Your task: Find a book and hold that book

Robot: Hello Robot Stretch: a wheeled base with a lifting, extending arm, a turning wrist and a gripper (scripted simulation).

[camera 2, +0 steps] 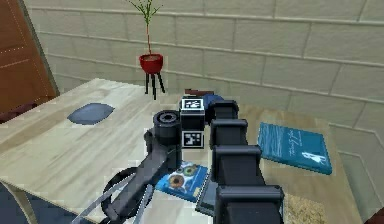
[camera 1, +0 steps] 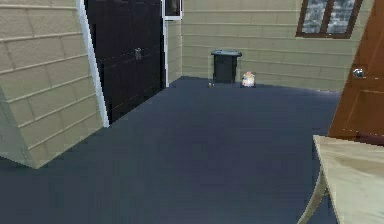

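A blue book (camera 2: 297, 145) lies flat on the light wooden table (camera 2: 70, 150), toward the arm side view's right, just right of the dark arm bar. A second flat thing with a blue cover and round pictures (camera 2: 182, 182) lies near the table's front edge, beside the arm. The gripper (camera 2: 122, 198) has its dark body left of the white marker squares, and its thin fingers reach down and left past that flat thing. I cannot tell whether it holds anything.
On the table stand a red potted plant on a small stand (camera 2: 151, 64) and a flat grey-blue oval (camera 2: 90, 113). The forward view has dark floor, black double doors (camera 1: 125, 50), a dark bin (camera 1: 226, 66), a brown door (camera 1: 362, 80) and the table's corner (camera 1: 352, 175).
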